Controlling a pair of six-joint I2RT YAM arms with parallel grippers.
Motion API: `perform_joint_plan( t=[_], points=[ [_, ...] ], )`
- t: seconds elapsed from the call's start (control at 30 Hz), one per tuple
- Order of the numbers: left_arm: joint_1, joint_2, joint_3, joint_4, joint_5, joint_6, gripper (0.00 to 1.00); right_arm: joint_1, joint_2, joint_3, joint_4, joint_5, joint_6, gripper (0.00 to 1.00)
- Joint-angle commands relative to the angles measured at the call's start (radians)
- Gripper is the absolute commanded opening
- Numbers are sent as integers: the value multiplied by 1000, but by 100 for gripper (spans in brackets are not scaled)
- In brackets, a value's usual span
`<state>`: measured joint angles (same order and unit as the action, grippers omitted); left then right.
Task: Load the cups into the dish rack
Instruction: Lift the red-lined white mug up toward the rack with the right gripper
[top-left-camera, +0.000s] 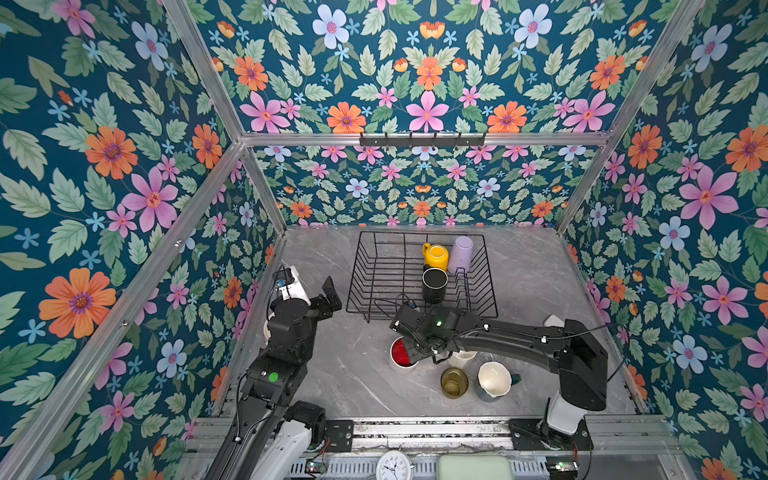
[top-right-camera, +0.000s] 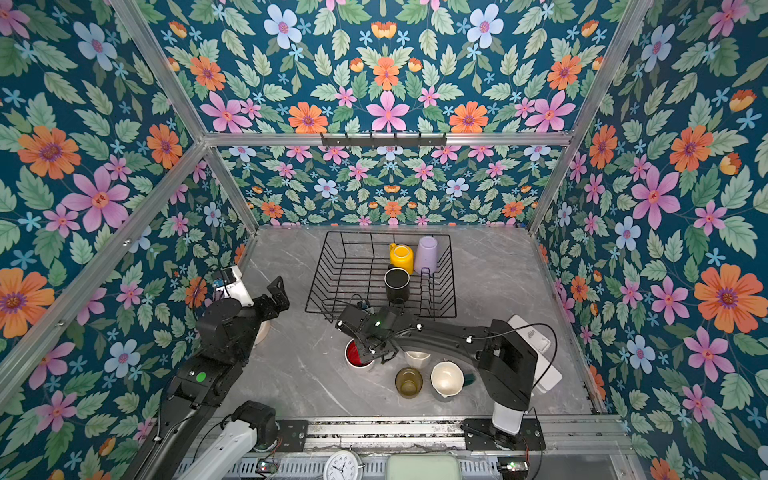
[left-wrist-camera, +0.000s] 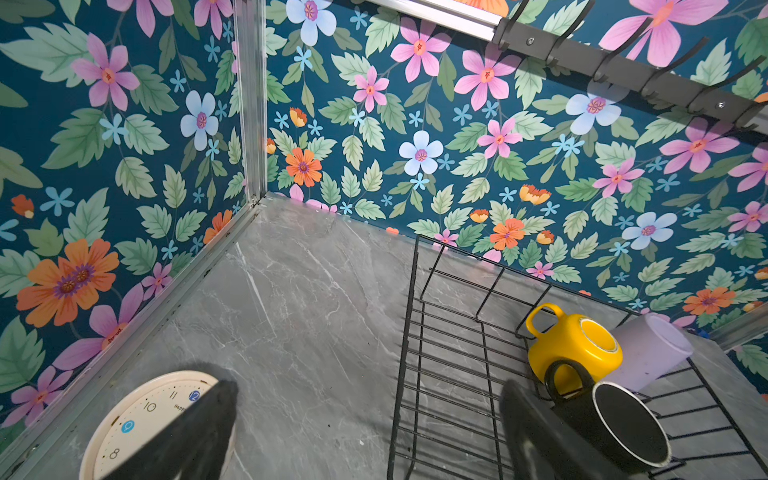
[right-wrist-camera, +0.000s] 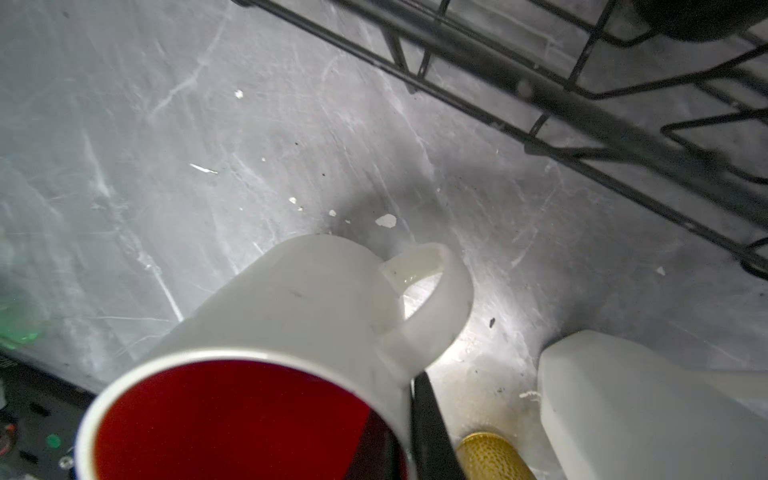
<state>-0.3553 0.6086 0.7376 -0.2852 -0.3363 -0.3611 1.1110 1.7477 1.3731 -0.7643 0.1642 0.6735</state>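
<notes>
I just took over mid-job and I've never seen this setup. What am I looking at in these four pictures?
This is a two-armed robot at a grey table. Both top views look down from separate overhead cameras; the other two pictures come from cameras on each arm's wrist. The dish rack already holds a yellow mug, a lilac tumbler and a black mug. On the table wait an amber glass, a small white cup and a teal mug with cream inside. The left tool is open and empty. The right tool is shut on the wall of the white mug with red inside.

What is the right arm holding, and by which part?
The right tool grips the white mug with red inside by its rim, beside the handle. The left tool is open and holds nothing.
</notes>
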Motion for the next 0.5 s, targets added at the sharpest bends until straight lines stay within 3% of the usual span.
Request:
perform_joint_plan(
  t=[0.0, 0.2, 0.47],
  points=[
    [0, 10, 6, 15, 38, -21, 100, 0, -137, -40, 67, -26, -58, 0],
    [2, 40, 35, 20, 127, -56, 100, -27, -285, -65, 110, -54, -104, 0],
    [7, 68, 48, 39, 263, -99, 100, -203, -485, -215, 303, -224, -78, 0]
  ],
)
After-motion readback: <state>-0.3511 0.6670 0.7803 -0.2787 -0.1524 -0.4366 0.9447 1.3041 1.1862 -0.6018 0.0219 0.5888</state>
